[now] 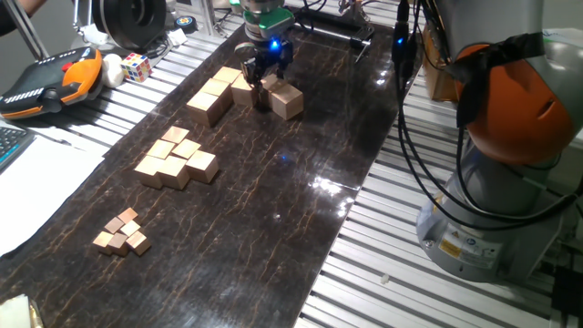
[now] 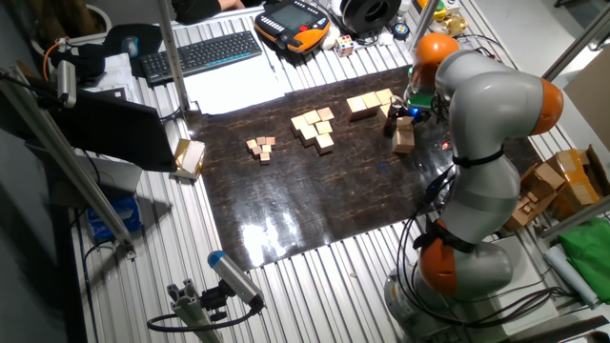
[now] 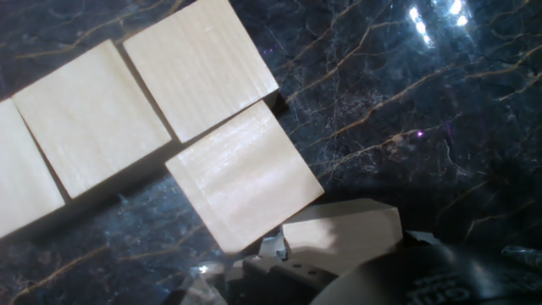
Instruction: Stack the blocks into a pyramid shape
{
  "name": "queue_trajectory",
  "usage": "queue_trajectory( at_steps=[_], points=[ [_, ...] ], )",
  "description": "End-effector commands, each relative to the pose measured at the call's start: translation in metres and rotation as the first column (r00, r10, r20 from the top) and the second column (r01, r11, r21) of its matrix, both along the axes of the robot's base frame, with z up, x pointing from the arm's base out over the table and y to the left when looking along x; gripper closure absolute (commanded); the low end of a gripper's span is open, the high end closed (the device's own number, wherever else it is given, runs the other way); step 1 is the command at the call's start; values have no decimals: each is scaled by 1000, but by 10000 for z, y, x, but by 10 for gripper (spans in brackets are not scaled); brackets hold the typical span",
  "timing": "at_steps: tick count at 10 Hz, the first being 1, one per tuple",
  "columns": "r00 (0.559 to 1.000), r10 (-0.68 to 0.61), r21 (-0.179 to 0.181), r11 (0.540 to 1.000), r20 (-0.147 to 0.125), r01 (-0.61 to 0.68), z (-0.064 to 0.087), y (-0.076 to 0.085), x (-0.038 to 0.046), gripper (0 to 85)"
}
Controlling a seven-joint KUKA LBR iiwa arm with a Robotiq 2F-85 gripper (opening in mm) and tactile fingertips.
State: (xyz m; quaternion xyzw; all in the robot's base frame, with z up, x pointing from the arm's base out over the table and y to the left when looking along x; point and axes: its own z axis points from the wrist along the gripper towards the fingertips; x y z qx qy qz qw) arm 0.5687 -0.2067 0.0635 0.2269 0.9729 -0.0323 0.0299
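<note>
Several large tan blocks (image 1: 211, 98) lie in a flat group at the far left of the dark mat; they also show in the other fixed view (image 2: 367, 101). Two more blocks stand together to their right. My gripper (image 1: 262, 89) hangs low at the nearer of these two, its fingers apart and that block between them. In the hand view a block (image 3: 241, 174) lies just ahead of one finger (image 3: 339, 227), with three more (image 3: 199, 63) (image 3: 89, 119) beyond it. No stepped stack shows.
Medium tan cubes (image 1: 178, 159) and tiny tan cubes (image 1: 121, 232) sit along the mat's left side. A teach pendant (image 1: 50, 82), a puzzle cube (image 1: 137, 66) and cables lie past the mat. The robot base (image 1: 510, 155) stands at the right.
</note>
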Motion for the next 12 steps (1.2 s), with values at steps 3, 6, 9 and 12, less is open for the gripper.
queue_trajectory(
  at_steps=[3,6,9,12],
  points=[
    [1000,-5,-1,1000,-1,5,2,4,1,150],
    [1000,-17,10,1000,-5,17,1,10,1,107],
    [1000,-30,7,1000,-7,30,7,17,7,0],
    [1000,-18,5,1000,-17,18,130,44,86,0]
  ],
)
